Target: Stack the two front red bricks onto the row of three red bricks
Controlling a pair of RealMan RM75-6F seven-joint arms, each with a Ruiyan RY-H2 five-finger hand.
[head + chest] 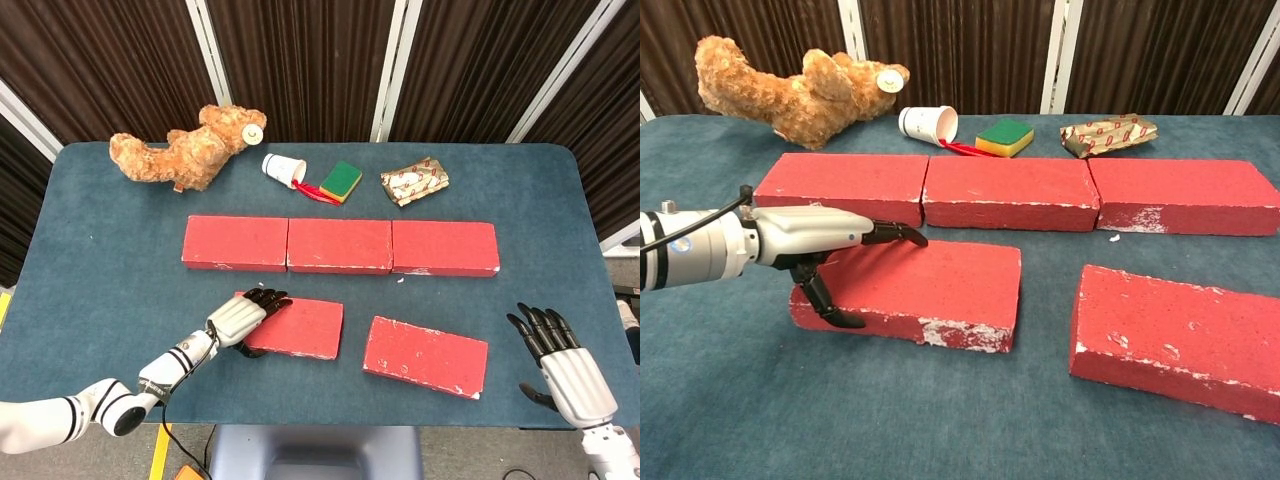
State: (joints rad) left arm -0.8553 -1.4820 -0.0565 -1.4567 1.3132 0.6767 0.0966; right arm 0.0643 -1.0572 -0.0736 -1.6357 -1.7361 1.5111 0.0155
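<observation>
Three red bricks form a row (pixel 340 246) (pixel 1010 192) across the middle of the blue table. Two more red bricks lie in front of it. My left hand (pixel 240 318) (pixel 805 238) grips the left end of the front left brick (pixel 305 328) (pixel 940 280): its fingers reach over the top and the thumb presses the near face. That brick lies flat on the table. The front right brick (pixel 425 356) (pixel 1180 330) lies untouched, slightly skewed. My right hand (pixel 565 370) hovers to its right near the table's front edge, fingers spread and holding nothing; the chest view does not show it.
Behind the row lie a teddy bear (pixel 185 150) (pixel 790 85), a tipped paper cup (pixel 283 168) (pixel 928 124), a green and yellow sponge (pixel 341 180) (pixel 1005 136) and a patterned packet (pixel 414 181) (pixel 1108 134). Dark curtains close the back.
</observation>
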